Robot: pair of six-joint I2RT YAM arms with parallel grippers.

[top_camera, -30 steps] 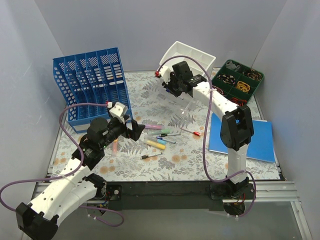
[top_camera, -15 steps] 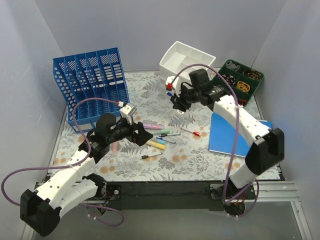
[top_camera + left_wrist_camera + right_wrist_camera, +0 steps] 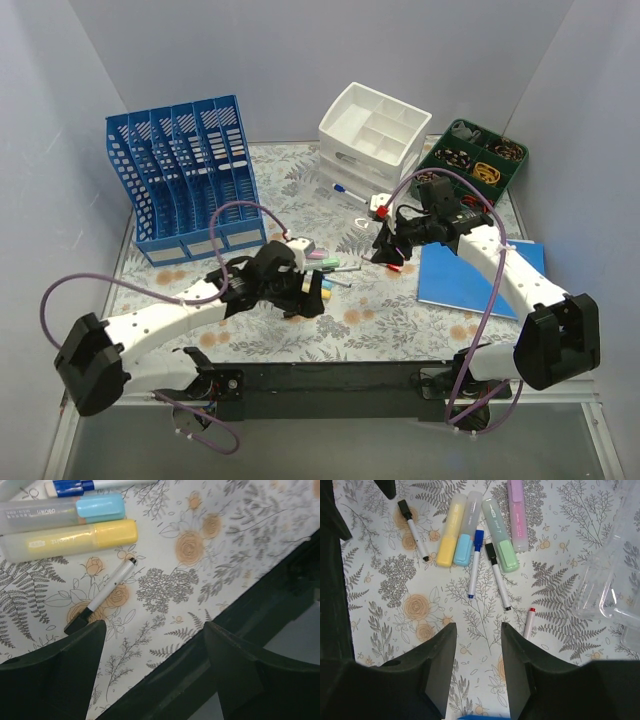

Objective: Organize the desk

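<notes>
The desk (image 3: 300,190) has a pale fern-and-flower print and a black front rail (image 3: 225,645). A cluster of highlighters and pens (image 3: 330,268) lies mid-desk. My left gripper (image 3: 305,297) is open and empty, low over the front of the desk (image 3: 154,627), beside a thin black-capped pen (image 3: 105,592) and a yellow highlighter (image 3: 70,540). My right gripper (image 3: 387,250) is open and empty above bare desk (image 3: 477,630), with a red-tipped pen (image 3: 528,622) just to its right. Yellow (image 3: 449,530), blue (image 3: 466,530), green (image 3: 496,535) and purple (image 3: 516,515) highlighters lie ahead of it.
A blue file rack (image 3: 185,175) stands back left. A white drawer organizer (image 3: 372,130) and a green parts tray (image 3: 475,165) stand at the back. A blue notebook (image 3: 480,280) lies right. A clear plastic case (image 3: 612,590) lies near the pens.
My left arm reached right and forward over the pens near the front rail. My right arm swung from the white organizer toward the front, beside the red-tipped pen.
</notes>
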